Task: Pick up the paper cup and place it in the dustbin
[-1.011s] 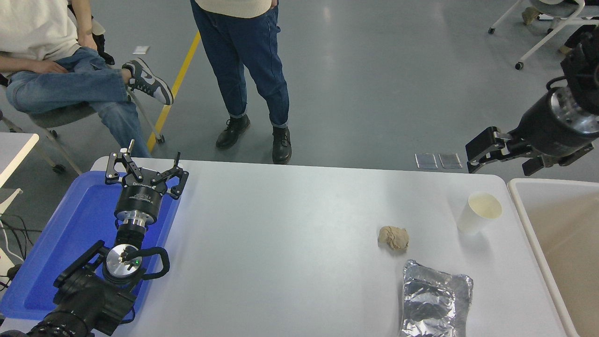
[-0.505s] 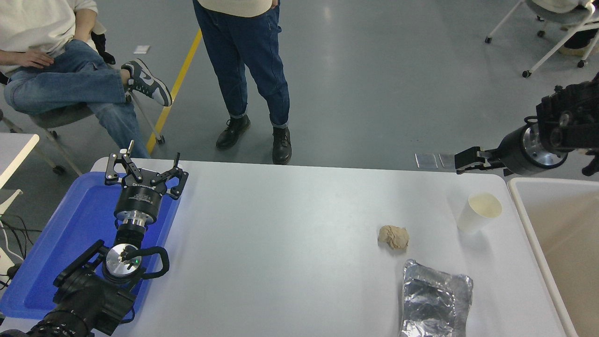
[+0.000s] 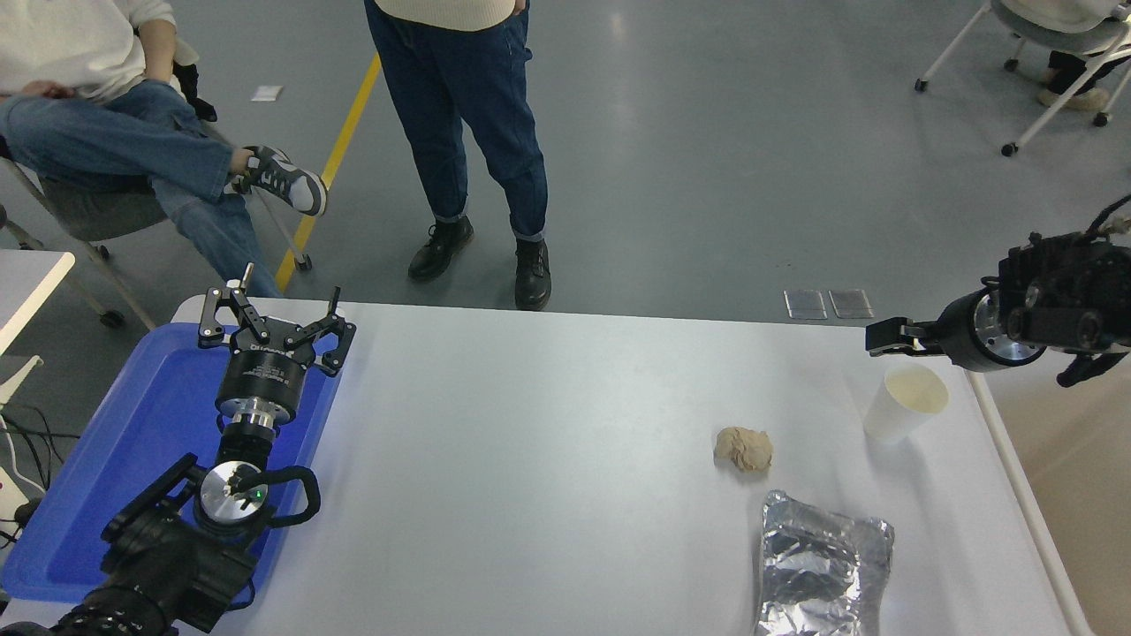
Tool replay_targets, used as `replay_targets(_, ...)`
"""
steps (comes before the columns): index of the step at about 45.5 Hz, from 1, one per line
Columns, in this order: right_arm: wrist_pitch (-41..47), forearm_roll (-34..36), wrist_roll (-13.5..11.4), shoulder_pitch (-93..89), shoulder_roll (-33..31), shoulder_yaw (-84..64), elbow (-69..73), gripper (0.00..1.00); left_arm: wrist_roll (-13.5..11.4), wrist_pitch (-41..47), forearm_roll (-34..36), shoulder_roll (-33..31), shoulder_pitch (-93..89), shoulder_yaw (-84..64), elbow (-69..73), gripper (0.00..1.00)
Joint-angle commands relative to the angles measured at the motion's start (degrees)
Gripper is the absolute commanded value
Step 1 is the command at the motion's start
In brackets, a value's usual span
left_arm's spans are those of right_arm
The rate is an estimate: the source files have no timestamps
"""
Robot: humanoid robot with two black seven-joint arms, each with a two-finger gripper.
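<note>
The paper cup point(image 3: 903, 404) is small, white and tapered, with a pale cream inside. It stands upright near the table's far right corner. The dustbin point(image 3: 1018, 499) shows at the right edge as a cream-white rim with a beige inside, right beside the table. My right gripper point(image 3: 891, 340) comes in from the right edge and points left. It hovers just behind and above the cup's rim and is seen side-on, apart from the cup. My left gripper point(image 3: 272, 311) is open and empty, parked over the blue tray point(image 3: 141, 415) at the lower left.
A crumpled tan paper ball point(image 3: 743, 448) lies left of the cup. A silver foil wrapper point(image 3: 822, 570) lies at the table's front right. One person stands at the far edge point(image 3: 477, 132); another sits at the top left point(image 3: 106, 132).
My right arm has come down and forward from high over the bin, and the gripper has turned edge-on just behind the cup. The cup has not moved. The seated person shifted their legs.
</note>
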Motion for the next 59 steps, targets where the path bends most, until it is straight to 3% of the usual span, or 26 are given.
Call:
replay_targets(1, -0.6, 0.0, -0.1, -5.8, -0.1, 1.4, -5.8, 1.0, 0.0, 0.0, 0.0, 0.0, 0.0, 0.0, 0.0, 1.0)
replay_targets(23, -6.8, 0.0, -0.1, -9.5, -0.3, 2.0, -6.1, 1.0, -0.1, 0.1, 0.0, 0.0, 0.0, -0.1, 0.0, 1.0)
replay_targets(59, -7.2, 0.2, -0.1, -13.8, -0.3, 4.8, -13.6, 1.0, -0.1, 0.0, 0.0, 0.0, 0.0, 0.0, 0.0, 1.0)
